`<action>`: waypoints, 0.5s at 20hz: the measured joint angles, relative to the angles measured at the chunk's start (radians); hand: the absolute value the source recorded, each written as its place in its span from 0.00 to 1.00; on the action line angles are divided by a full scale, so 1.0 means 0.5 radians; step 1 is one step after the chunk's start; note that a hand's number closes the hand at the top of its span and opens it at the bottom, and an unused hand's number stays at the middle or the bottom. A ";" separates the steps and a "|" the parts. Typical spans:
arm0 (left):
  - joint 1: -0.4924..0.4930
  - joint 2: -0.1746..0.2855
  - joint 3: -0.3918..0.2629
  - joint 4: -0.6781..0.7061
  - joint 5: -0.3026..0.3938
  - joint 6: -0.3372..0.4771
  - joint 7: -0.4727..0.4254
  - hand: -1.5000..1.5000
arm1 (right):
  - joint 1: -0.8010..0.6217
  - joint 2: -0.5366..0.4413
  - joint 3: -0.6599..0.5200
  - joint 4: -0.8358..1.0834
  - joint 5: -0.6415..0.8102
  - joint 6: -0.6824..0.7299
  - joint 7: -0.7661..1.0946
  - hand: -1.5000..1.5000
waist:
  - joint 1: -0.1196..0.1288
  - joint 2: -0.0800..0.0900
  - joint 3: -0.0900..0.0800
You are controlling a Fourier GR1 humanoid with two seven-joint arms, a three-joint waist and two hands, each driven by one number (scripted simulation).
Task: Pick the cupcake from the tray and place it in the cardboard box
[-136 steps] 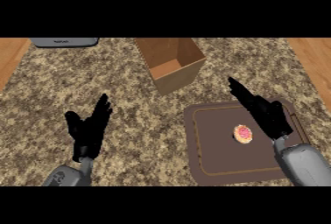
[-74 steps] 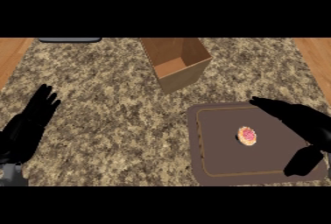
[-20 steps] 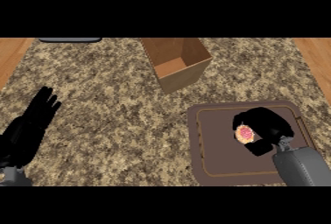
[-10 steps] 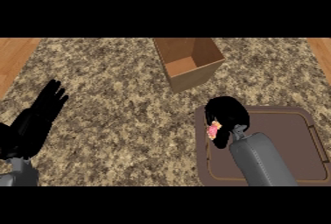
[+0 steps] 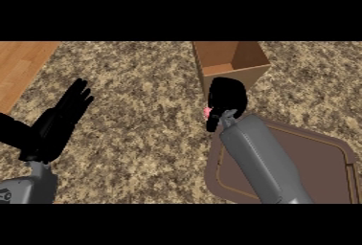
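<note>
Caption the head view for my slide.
Right hand, curled round the cupcake, hovers by the cardboard box, beyond the tray; left hand rests open at left.

cardboard box (image 5: 233, 60): open, upright | cupcake (image 5: 207, 113): pink sliver in right hand (image 5: 228, 98) fingers, just beside box front | tray (image 5: 322, 158): brown

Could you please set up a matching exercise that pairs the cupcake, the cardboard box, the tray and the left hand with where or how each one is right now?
Column one:
1 cupcake
2 cardboard box
3 tray
4 left hand

Column two:
A open and resting, at the view's left
B held in the curled right hand
C open-topped, at the view's top
D brown and flat, at the view's lower right

Pairs: 1-B, 2-C, 3-D, 4-A.
</note>
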 measured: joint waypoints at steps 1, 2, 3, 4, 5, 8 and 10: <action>-0.015 -0.004 -0.009 0.004 -0.003 0.000 0.005 0.50 | -0.067 0.004 0.021 0.040 -0.020 -0.044 0.076 1.00 | 0.013 0.001 0.000; -0.031 -0.006 -0.017 0.010 -0.003 -0.003 0.011 0.50 | -0.139 0.007 0.049 0.075 -0.040 -0.084 0.150 1.00 | 0.024 0.000 -0.001; -0.041 -0.009 -0.027 0.021 -0.011 -0.005 0.006 0.50 | -0.205 0.011 0.073 0.113 -0.055 -0.132 0.213 1.00 | 0.033 0.002 -0.002; -0.051 -0.018 -0.036 0.027 -0.013 -0.003 0.010 0.50 | -0.277 0.013 0.099 0.148 -0.072 -0.175 0.271 1.00 | 0.043 0.002 -0.002; -0.063 -0.016 -0.039 0.034 -0.013 -0.006 0.013 0.50 | -0.353 0.013 0.123 0.184 -0.089 -0.212 0.321 1.00 | 0.052 0.002 -0.003; -0.094 -0.022 -0.057 0.054 -0.018 -0.009 0.028 0.50 | -0.581 0.012 0.217 0.256 -0.141 -0.305 0.448 1.00 | 0.071 -0.004 -0.005; -0.105 -0.030 -0.063 0.074 -0.027 -0.005 0.023 0.50 | -0.733 0.011 0.268 0.301 -0.143 -0.370 0.517 1.00 | 0.069 -0.007 -0.007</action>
